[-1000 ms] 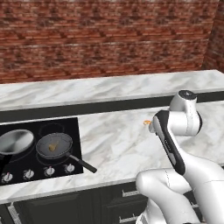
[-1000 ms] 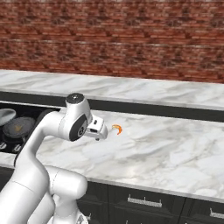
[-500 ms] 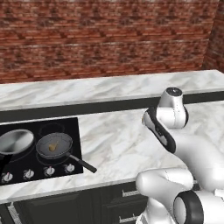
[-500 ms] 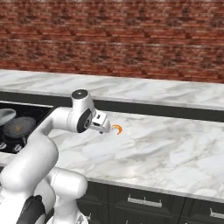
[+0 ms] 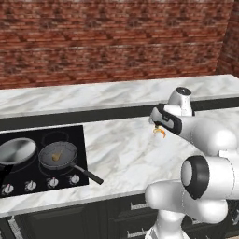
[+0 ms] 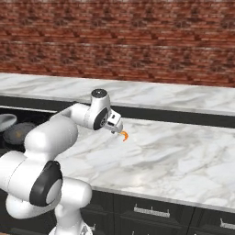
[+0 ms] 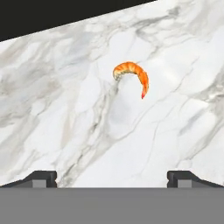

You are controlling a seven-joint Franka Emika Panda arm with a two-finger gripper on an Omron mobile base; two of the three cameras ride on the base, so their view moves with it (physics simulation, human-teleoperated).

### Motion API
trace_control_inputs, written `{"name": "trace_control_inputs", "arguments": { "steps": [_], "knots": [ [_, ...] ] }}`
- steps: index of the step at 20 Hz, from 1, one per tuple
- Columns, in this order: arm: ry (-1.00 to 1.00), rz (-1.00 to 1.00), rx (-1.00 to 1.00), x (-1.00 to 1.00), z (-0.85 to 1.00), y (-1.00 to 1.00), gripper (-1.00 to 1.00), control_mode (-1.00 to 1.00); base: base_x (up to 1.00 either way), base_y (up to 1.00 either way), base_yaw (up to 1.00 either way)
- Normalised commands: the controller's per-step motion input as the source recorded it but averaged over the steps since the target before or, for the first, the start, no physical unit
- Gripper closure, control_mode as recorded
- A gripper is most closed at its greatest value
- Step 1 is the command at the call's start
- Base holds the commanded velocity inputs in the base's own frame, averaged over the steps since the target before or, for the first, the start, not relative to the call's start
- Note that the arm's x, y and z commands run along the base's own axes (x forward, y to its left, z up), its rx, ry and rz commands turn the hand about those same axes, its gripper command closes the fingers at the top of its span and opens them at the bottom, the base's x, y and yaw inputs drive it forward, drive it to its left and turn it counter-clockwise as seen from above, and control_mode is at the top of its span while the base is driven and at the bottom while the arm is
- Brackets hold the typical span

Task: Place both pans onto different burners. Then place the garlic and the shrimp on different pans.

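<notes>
The orange curved shrimp lies on the marble counter, right of the cooktop. My gripper hovers just above and beside it, open, with nothing between its fingertips. On the black cooktop the shiny silver pan sits at the left. The darker grey pan sits to its right, handle pointing toward the counter's front. A pale tan garlic rests inside the darker pan. A bare burner ring shows behind that pan.
Small silver knobs line the cooktop's front edge. A raised marble ledge and a brick wall run behind the counter. The marble counter spreads between the cooktop and the shrimp.
The arm has reached forward and the hand has come closer to the shrimp, now just beside it. The jaws stay open; pans, garlic and shrimp have not moved.
</notes>
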Motion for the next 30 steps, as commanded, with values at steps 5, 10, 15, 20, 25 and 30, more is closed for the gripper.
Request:
{"name": "trace_control_inputs", "arguments": {
  "steps": [5, 10, 15, 20, 25, 30],
  "knots": [
    [0.01, -0.04, 0.03, 0.39, 0.0, -0.05, -1.0, -1.0, 0.0, 0.0, 0.0],
    [0.05, -0.04, 0.0, 0.11, 0.0, -0.02, -1.0, -1.0, 0.0, 0.0, 0.0],
    [0.06, -0.1, 0.0, 0.09, 0.0, 0.0, -1.0, -1.0, 0.0, 0.0, 0.0],
    [0.01, -0.19, 0.0, 0.24, -0.13, 0.03, -1.0, -1.0, 0.0, 0.0, 0.0],
    [0.0, -0.21, 0.0, 0.21, -0.35, 0.0, -1.0, -1.0, 0.0, 0.0, 0.0],
    [0.03, -0.19, 0.0, 0.13, -0.19, 0.0, -1.0, -1.0, 0.0, 0.0, 0.0]
  ]
}}
